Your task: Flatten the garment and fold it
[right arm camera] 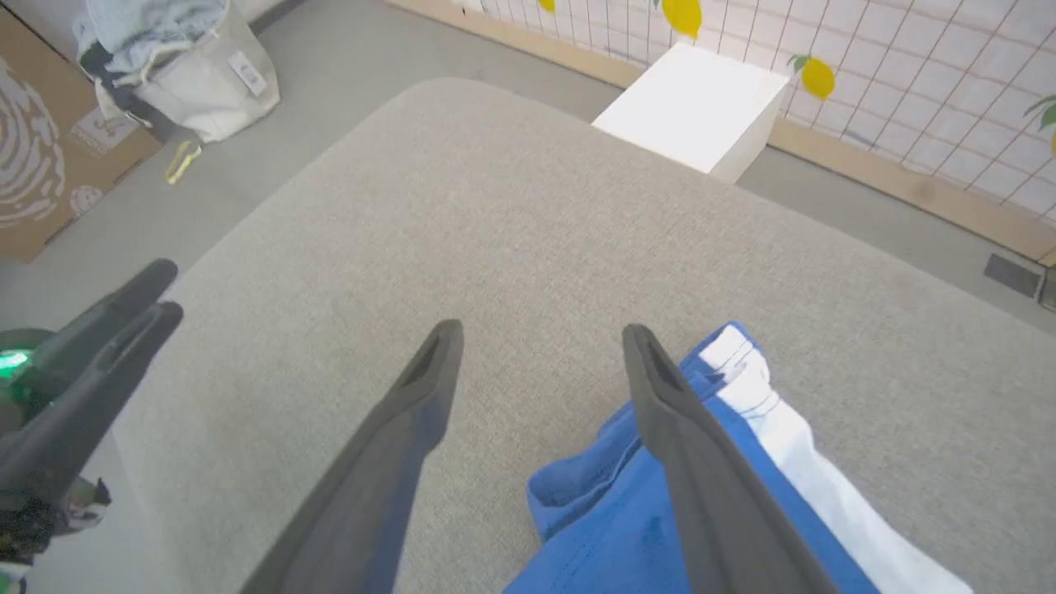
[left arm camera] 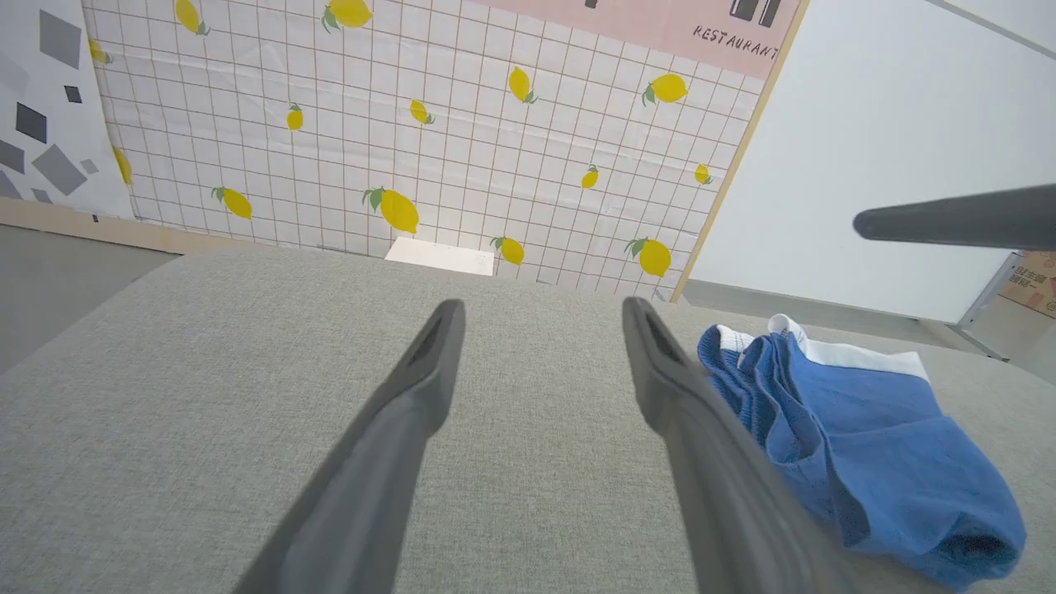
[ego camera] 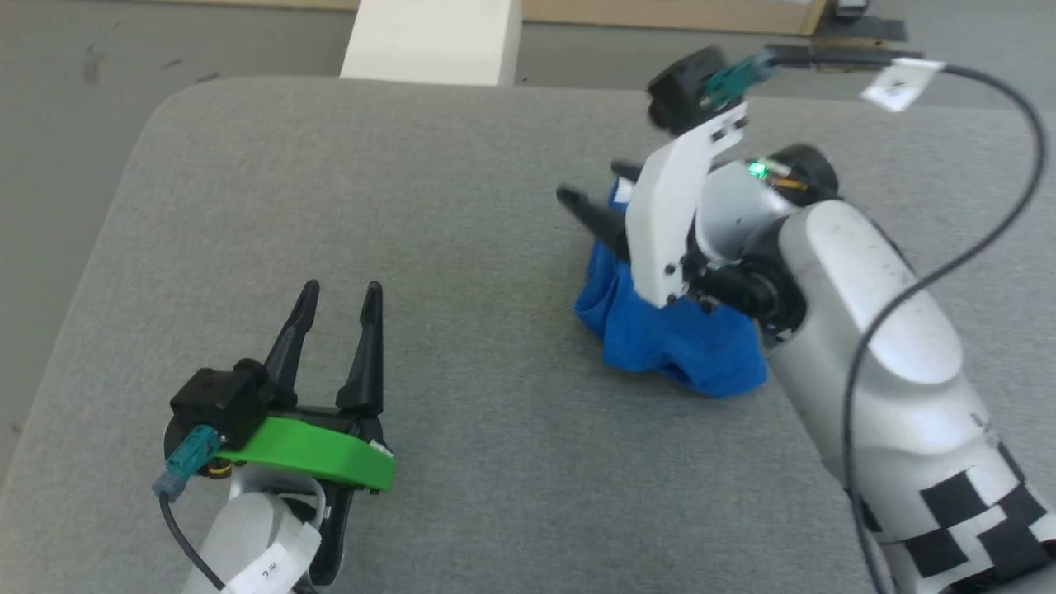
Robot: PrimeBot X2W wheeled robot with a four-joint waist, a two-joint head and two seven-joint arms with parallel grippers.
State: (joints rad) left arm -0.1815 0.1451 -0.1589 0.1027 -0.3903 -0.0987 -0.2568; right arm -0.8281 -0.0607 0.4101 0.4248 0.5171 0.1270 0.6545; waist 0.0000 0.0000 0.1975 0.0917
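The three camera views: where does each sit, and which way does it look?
Head view: on the head, looking down at the grey table; left gripper and right gripper show.
Left wrist view: along its open fingers, across the table toward a lemon-patterned wall.
Right wrist view: along its open fingers, down over the table.
All three share the garment.

Open table (ego camera: 495, 462) left of garment (ego camera: 685, 346)

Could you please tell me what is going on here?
A two-armed robot is working on blue shorts, which lie folded in a compact, slightly rumpled bundle on a grey table. Its right end effector is open just over the shorts, gripping nothing. The left end effector is open too, off to the side, clear of the fabric.
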